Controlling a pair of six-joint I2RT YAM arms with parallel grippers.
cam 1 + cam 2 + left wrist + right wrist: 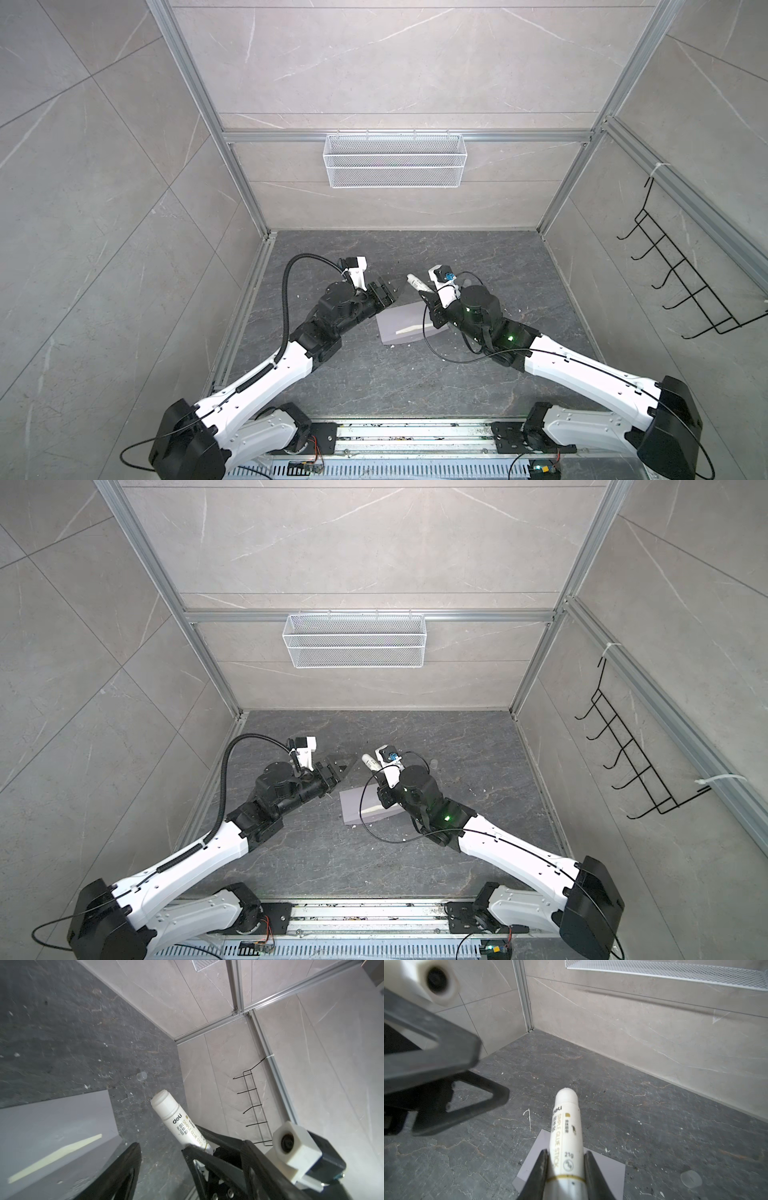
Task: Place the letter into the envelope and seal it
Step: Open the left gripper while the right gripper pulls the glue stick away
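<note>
Right hand (pixel 566 1154): pressed onto the lower body of the glue stick (pixel 566 1126), one finger on each side of the tube; it hangs above the right end of the envelope (pixel 399 328).
Glue stick: white tube with printed lettering, its free end sticking out past the fingers toward the back wall.
Left hand (pixel 492 1071): jaws spread wide with nothing between them; near the free end of the glue stick but apart from it.
Envelope: pale lavender-grey, lying flat on the desk (pixel 374 395) between the two hands in both top views, its right end hidden under the right arm.
Cream strip (pixel 56 1159): slants across the envelope's upper face; what it belongs to cannot be told.
Clear cap (pixel 141 1076): on the desk beyond the envelope, apart from both hands.
Count: two hands, one glue stick, one envelope, one cream strip, one clear cap, one wire basket (pixel 392 160) on the back wall, one black hook rack (pixel 681 274) on the right wall.
</note>
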